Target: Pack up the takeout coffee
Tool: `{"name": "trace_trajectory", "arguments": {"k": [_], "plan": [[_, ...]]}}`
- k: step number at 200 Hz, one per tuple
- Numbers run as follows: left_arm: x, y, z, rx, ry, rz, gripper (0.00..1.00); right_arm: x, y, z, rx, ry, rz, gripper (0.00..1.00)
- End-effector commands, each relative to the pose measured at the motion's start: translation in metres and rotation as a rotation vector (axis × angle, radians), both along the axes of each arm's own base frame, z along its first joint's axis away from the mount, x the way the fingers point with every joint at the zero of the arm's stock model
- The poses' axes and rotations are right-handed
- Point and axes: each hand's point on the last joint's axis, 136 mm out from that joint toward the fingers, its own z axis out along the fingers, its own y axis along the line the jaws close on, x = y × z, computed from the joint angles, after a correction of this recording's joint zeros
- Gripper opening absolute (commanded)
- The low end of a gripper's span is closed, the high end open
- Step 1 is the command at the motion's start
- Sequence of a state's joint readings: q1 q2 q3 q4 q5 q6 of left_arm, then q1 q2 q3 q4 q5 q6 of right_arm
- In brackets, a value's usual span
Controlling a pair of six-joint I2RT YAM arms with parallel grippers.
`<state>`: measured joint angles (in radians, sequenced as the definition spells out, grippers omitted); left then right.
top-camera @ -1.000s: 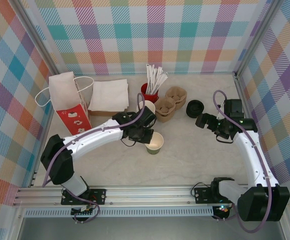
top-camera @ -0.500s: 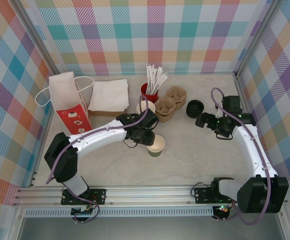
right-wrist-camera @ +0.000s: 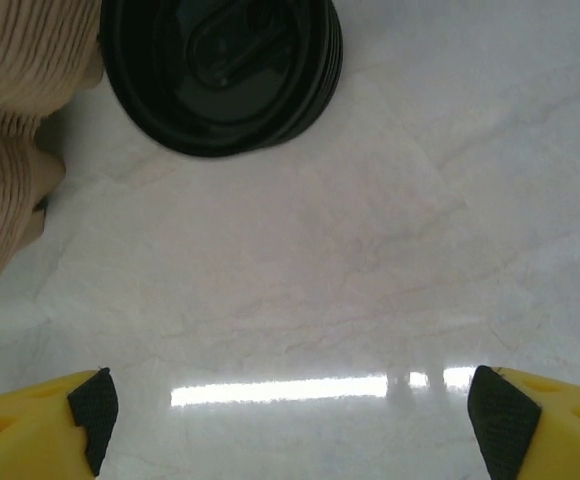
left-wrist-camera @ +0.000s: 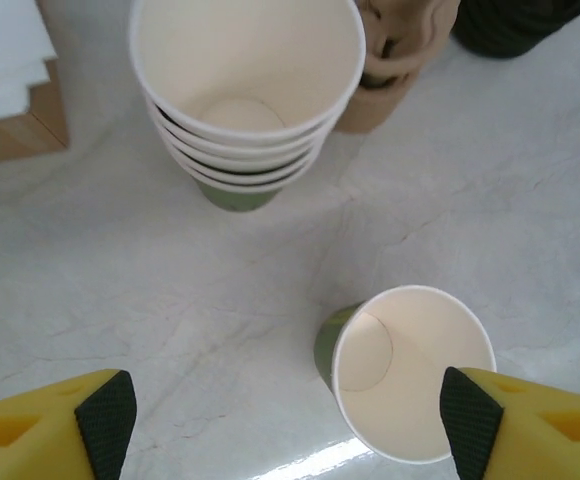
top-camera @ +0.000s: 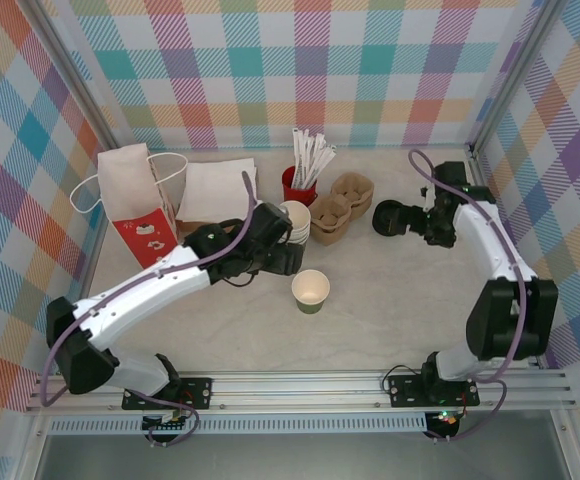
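We find the left gripper (left-wrist-camera: 288, 415) with jaws spread wide, clear of a lone olive cup (left-wrist-camera: 410, 372) standing upright on the marble table (top-camera: 400, 300) near the nested cup stack (left-wrist-camera: 245, 85); the right gripper (right-wrist-camera: 292, 405), equally spread and empty, hovers by black lids (right-wrist-camera: 220, 70)

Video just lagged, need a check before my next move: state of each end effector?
Left end effector: open, holding nothing.
Right end effector: open, holding nothing.

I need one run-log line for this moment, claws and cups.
left claw: open, empty | single cup: upright on table, apart from cup stack | right claw: open, near black lids
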<state>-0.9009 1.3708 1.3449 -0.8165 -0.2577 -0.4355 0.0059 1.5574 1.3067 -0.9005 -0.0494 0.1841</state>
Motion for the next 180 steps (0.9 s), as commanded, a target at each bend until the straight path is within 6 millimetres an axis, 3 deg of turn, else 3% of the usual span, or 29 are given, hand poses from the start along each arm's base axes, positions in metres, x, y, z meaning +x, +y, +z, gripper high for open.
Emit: {"name": "trace_trajectory", "arguments": {"k": [1, 38, 83, 125, 180], "plan": [[0.004, 0.025, 0.013, 0.031, -0.067, 0.073, 0.84, 0.021, -0.003, -0.003, -0.035, 0.010, 0.045, 0.86], [0.000, 0.042, 0.009, 0.063, -0.061, 0.106, 0.85, 0.051, -0.008, -0.018, -0.061, 0.050, 0.024, 0.68], [-0.002, 0.051, 0.004, 0.091, -0.057, 0.123, 0.86, 0.074, -0.006, -0.037, -0.046, 0.085, -0.003, 0.58], [-0.002, 0.055, 0.002, 0.118, -0.059, 0.124, 0.87, 0.088, -0.005, -0.048, -0.033, 0.102, -0.020, 0.46], [-0.001, 0.054, 0.000, 0.121, -0.058, 0.118, 0.89, 0.092, -0.003, -0.057, -0.017, 0.129, -0.030, 0.34]]}}
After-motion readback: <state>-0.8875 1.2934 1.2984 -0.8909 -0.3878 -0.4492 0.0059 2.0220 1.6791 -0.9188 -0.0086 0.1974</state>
